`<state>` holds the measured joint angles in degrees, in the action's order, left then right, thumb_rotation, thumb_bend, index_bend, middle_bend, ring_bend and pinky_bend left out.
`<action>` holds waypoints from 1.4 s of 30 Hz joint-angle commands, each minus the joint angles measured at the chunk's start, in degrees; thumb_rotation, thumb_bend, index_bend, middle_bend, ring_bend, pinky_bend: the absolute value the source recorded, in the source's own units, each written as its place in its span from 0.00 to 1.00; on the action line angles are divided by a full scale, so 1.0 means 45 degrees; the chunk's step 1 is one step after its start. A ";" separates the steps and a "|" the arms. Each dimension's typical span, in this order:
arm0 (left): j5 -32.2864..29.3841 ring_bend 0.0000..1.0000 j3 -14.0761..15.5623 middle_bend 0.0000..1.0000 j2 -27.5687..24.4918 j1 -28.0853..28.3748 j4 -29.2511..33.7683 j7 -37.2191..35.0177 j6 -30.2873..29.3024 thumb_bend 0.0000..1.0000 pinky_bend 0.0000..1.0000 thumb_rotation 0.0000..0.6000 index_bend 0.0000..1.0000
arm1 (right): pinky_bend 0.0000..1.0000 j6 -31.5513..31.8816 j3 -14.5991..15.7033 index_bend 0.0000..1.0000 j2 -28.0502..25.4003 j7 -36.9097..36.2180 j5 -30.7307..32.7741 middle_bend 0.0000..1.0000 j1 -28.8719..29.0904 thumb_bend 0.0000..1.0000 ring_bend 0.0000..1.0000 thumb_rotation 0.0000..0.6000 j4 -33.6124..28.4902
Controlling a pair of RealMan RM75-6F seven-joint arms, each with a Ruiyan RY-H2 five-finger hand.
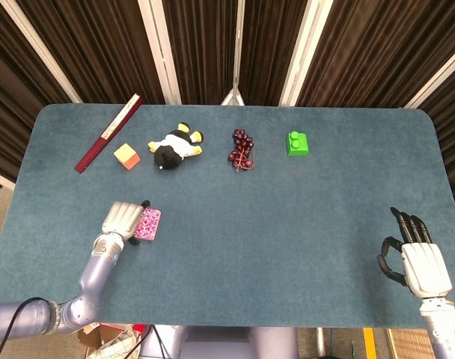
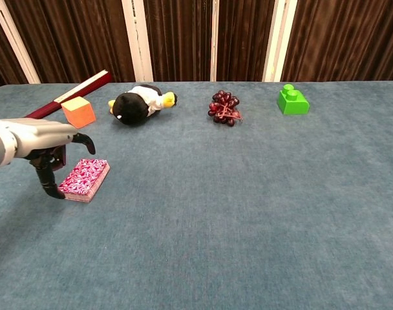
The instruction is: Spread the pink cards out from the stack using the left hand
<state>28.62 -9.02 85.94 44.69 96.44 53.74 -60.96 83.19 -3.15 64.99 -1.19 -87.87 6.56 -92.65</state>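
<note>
Card stack (image 2: 85, 178): pink, white speckled pattern on top. Table (image 1: 287, 224): teal-blue felt. Cube (image 1: 126, 155): orange. Plush penguin (image 1: 175, 146): black and white, yellow beak and feet. Grape bunch (image 1: 242, 149): dark red. Building brick (image 1: 298, 143): bright green. Folded fan (image 1: 108, 132): maroon, cream edge. Left hand (image 1: 123, 219): silver-grey shell, black fingers (image 2: 51, 183). Right hand (image 1: 416, 258): white shell, black fingers. Curtain backdrop: dark brown, white strips.
</note>
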 commanded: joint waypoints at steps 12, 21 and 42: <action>-0.0471 0.84 0.0256 0.88 0.0366 0.0466 -0.0465 -0.0331 -0.0089 0.15 0.95 1.00 0.24 | 0.07 -0.0005 0.0005 0.00 0.0018 -0.0032 -0.0009 0.00 0.0016 0.41 0.00 1.00 -0.0022; -0.0308 0.84 0.0340 0.89 0.0545 0.0583 -0.0523 -0.0755 -0.0199 0.29 0.95 1.00 0.36 | 0.07 0.0011 0.0000 0.00 -0.0002 -0.0026 -0.0012 0.00 0.0020 0.41 0.00 1.00 -0.0044; 0.1090 0.84 -0.0079 0.89 -0.0285 0.0557 0.1741 -0.2052 -0.0920 0.31 0.95 1.00 0.42 | 0.07 0.0090 0.0007 0.00 0.0053 0.0074 -0.0047 0.00 -0.0002 0.41 0.00 1.00 -0.0056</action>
<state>32.98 -9.39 84.74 46.99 103.55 44.55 -64.81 83.59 -3.12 65.24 -0.85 -88.09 6.55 -92.90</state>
